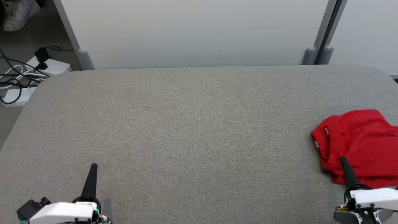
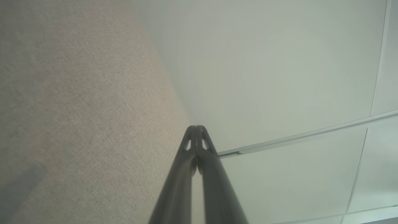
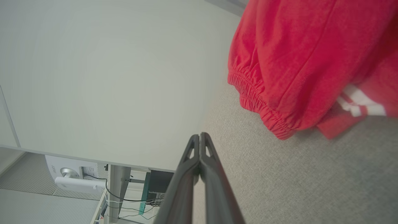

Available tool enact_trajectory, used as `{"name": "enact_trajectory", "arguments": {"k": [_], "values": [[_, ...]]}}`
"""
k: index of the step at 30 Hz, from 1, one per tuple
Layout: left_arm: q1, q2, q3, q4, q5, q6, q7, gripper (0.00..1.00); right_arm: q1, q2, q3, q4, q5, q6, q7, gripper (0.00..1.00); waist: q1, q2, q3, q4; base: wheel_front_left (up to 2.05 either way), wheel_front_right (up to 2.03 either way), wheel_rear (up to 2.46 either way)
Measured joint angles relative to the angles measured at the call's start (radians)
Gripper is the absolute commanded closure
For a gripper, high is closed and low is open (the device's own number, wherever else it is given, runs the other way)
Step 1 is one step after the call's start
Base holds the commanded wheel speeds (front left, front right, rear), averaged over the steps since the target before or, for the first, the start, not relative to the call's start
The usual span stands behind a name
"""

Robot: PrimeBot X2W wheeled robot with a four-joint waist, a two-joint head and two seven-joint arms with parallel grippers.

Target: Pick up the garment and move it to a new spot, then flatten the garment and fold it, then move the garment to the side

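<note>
A folded red garment (image 1: 360, 143) with an elastic waistband lies at the right edge of the grey table (image 1: 186, 130). In the right wrist view the garment (image 3: 304, 62) lies to the upper right, a white stripe showing on it. My right gripper (image 1: 343, 160) is shut with nothing held; in the head view its tip overlaps the garment's near edge, while the right wrist view shows the fingertips (image 3: 199, 137) off the cloth, over the table. At the lower left my left gripper (image 1: 94, 166) is shut and empty over bare table, its fingers (image 2: 196, 129) pressed together.
A white partition wall (image 1: 192, 31) stands behind the table. Power strips and cables (image 1: 28, 74) lie on the floor at the far left, and a white shoe (image 1: 20, 14) sits at the top left corner.
</note>
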State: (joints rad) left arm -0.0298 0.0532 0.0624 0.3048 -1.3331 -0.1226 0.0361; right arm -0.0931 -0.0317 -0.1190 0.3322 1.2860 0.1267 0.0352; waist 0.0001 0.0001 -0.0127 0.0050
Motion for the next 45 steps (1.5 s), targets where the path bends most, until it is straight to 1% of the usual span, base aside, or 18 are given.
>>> {"name": "enact_trajectory", "arguments": {"k": [26,45], "values": [[-0.021,-0.01,0.018,-0.032,-0.267,0.0,0.071,1.0,0.001,-0.004,-0.009,-0.057,0.31,0.0,0.07,1.0,0.0,0.0,0.016,-0.005,0.0,0.0,0.0],[-0.021,-0.01,0.018,-0.032,-0.271,0.0,0.074,1.0,0.001,-0.004,-0.009,-0.057,0.311,0.0,0.07,1.0,0.0,0.0,0.016,-0.005,0.0,0.0,0.0]]}}
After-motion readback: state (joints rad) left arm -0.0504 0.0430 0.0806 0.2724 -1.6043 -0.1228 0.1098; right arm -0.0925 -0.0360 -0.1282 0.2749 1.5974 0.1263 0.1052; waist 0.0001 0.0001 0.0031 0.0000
